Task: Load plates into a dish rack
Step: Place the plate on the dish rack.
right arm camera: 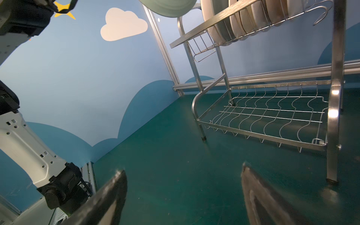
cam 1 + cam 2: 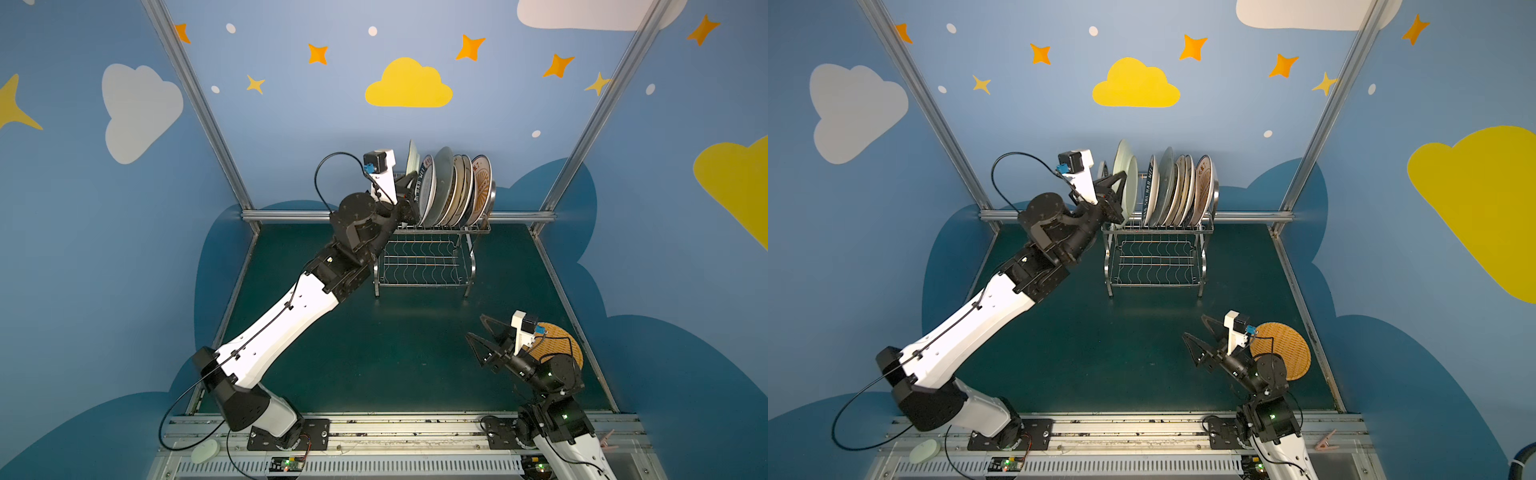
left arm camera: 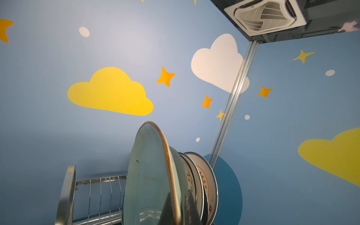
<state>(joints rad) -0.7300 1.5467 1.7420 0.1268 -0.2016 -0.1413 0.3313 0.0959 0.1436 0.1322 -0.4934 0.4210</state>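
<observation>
Several round plates (image 2: pixel 446 191) are seen racked in the upper tier of the shiny steel wire dish rack (image 2: pixel 422 284). A pale green round plate (image 2: pixel 1130 193) is pinched there by the left gripper (image 3: pixel 179 214). One orange woven-look plate (image 2: pixel 1287 349) is yet to be loaded and lies flat on the green table (image 2: pixel 1142 353), near the spread right gripper (image 1: pixel 183 168).

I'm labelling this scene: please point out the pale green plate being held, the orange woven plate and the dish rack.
pale green plate (image 2: pixel 1122 159): in a top view, upper part of its face.
orange woven plate (image 2: pixel 1287 345): in a top view, its uncovered middle.
dish rack (image 2: pixel 1154 285): in a top view, lower shelf's front rail.
</observation>
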